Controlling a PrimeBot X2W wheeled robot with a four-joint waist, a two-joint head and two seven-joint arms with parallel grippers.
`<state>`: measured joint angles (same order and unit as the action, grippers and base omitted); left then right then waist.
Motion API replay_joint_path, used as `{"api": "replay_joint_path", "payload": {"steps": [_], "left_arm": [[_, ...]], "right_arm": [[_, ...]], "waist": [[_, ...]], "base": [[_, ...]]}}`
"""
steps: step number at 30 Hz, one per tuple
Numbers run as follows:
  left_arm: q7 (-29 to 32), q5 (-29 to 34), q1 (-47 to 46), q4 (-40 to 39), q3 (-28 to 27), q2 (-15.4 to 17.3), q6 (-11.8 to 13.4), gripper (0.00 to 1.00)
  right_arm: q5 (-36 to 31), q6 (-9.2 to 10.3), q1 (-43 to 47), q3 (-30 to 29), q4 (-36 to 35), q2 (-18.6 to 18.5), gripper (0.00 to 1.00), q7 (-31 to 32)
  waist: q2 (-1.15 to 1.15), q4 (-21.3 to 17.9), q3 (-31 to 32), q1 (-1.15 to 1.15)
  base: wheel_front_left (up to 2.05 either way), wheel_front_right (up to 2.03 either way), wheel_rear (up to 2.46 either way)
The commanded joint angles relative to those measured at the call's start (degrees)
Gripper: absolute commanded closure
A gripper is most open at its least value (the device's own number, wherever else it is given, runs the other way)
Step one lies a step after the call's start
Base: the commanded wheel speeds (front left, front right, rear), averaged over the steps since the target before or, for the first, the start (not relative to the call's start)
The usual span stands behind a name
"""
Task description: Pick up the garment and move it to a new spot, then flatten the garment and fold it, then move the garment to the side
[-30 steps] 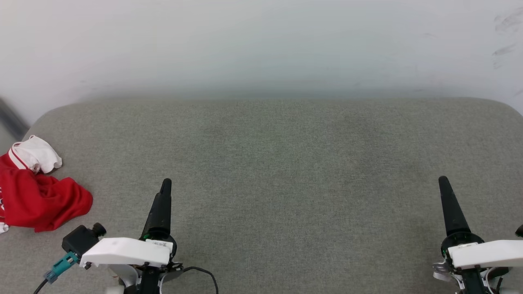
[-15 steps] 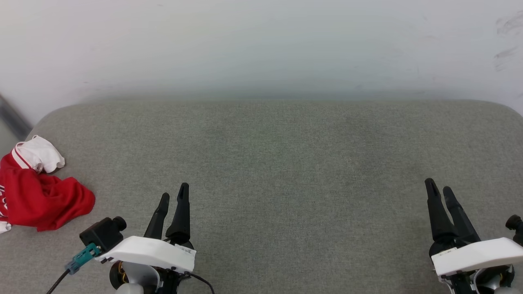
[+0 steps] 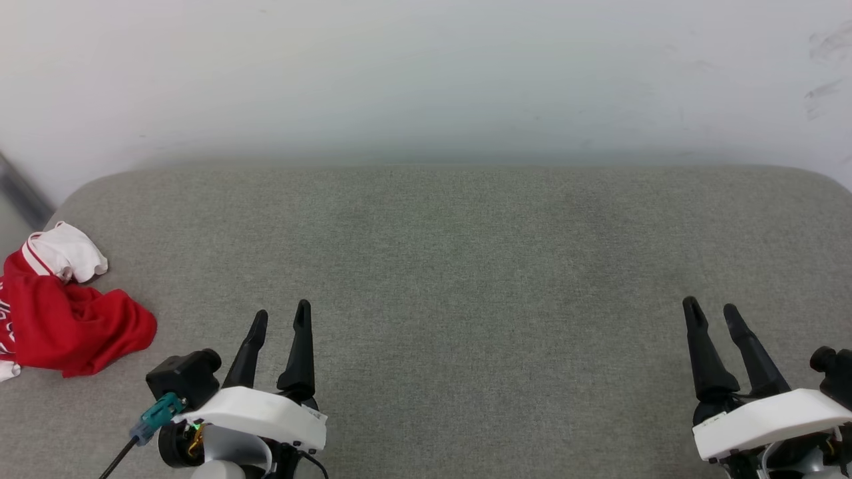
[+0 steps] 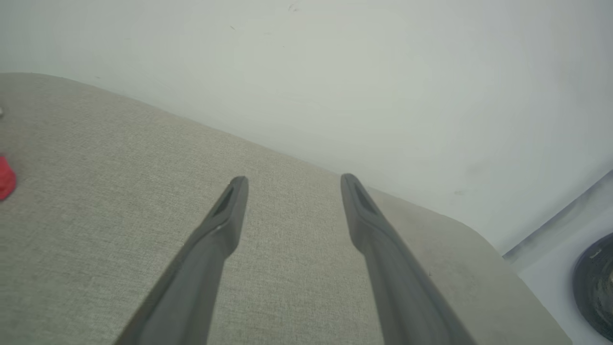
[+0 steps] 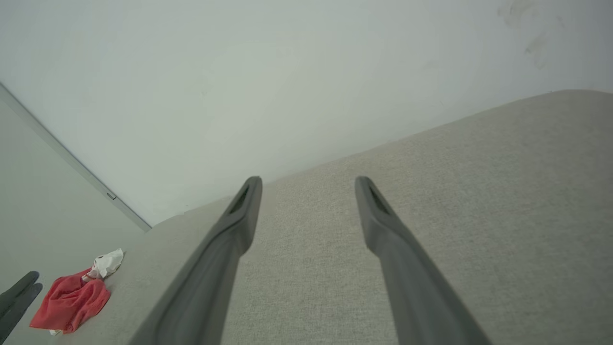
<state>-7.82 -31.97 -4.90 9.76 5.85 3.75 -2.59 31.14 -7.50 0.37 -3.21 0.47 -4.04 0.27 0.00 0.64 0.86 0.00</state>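
The garment [image 3: 66, 319] lies crumpled at the far left edge of the grey padded table [image 3: 466, 266], red with a white sleeve bunched at its top. It also shows small at the lower left of the right wrist view, garment [image 5: 72, 299], and as a red sliver at the left edge of the left wrist view, garment [image 4: 5, 178]. My left gripper [image 3: 281, 320] hovers open near the front edge, to the right of the garment and apart from it. At the front right, my right gripper [image 3: 710, 309] is open too, nothing between its fingers.
A white wall [image 3: 426, 80] rises behind the table. The table's corners are rounded. A dark round part of my right arm shows at the right edge of the left wrist view. A dark finger [image 5: 17, 292] of the left gripper shows at the right wrist view's lower left.
Both wrists have rolled, so each gripper now shows two spread fingers where one showed edge-on. Both drew slightly back towards the front edge. The garment has not moved.
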Motion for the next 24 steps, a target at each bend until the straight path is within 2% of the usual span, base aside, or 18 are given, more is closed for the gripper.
{"api": "replay_joint_path", "payload": {"steps": [1,24], "left_arm": [[-0.6,2.1,-0.1,-0.6,0.4,0.5,0.3,0.00],[-3.8,15.3,0.5,-0.1,2.5,0.9,2.3,0.00]], "right_arm": [[-2.1,0.01,0.4,-0.2,-1.1,0.1,0.00,0.1],[-15.5,0.01,2.0,-0.7,-4.4,1.1,0.00,0.9]], "waist": [[0.00,0.0,0.1,0.00],[0.00,0.2,0.6,0.00]], "base": [[0.00,0.00,0.00],[0.00,0.00,0.00]]}}
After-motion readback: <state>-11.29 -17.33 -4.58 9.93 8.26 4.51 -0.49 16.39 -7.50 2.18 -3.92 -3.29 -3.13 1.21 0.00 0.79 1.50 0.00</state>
